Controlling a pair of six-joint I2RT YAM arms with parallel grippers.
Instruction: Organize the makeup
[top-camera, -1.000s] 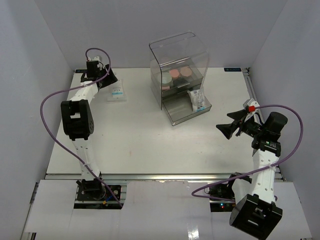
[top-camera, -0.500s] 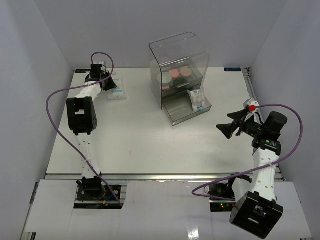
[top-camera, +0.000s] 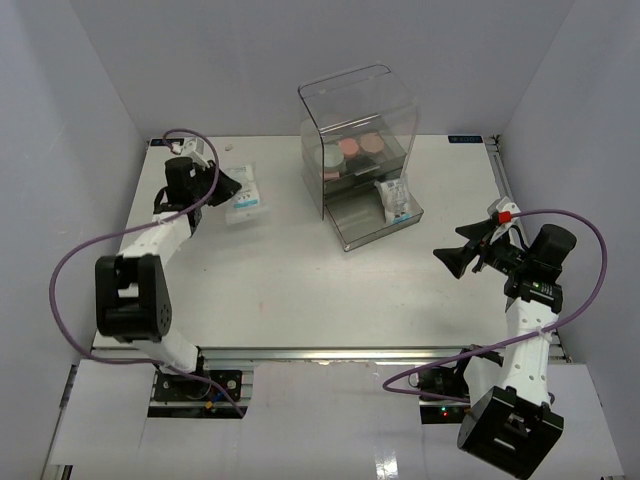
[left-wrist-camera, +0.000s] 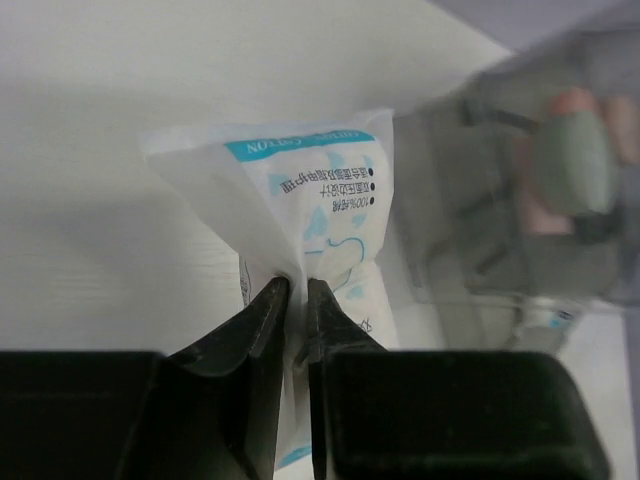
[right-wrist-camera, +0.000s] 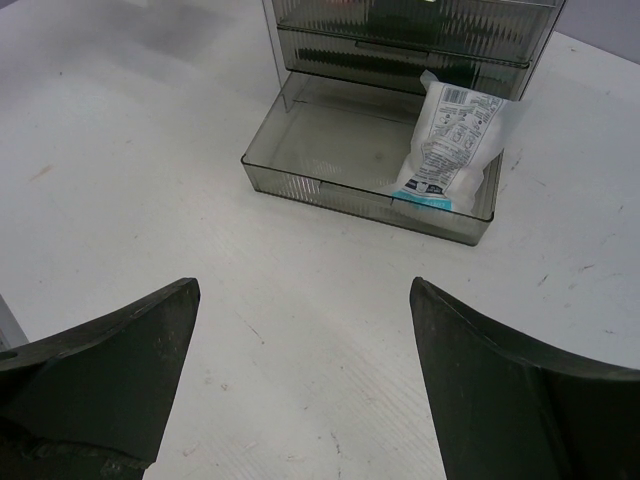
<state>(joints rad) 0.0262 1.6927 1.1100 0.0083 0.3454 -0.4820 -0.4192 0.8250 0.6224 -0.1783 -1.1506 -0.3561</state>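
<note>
Left hand (left-wrist-camera: 297, 288) pinches sachet (left-wrist-camera: 320, 190) near far-left corner of table (top-camera: 280, 270).

The box (top-camera: 357, 110) is standing at the counter's (top-camera: 300, 290) far middle, a sachet (top-camera: 393, 200) lying in its pulled-out bottom drawer (top-camera: 355, 222). A second sachet (top-camera: 247, 193) is hanging left of it, in the left pincer (top-camera: 236, 184).

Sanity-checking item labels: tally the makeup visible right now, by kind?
White sachets: 2 - one in the left gripper, one in the open drawer.
Round compacts: 3 - pale green, pink, beige, inside the clear box.
Total: 5.
</note>
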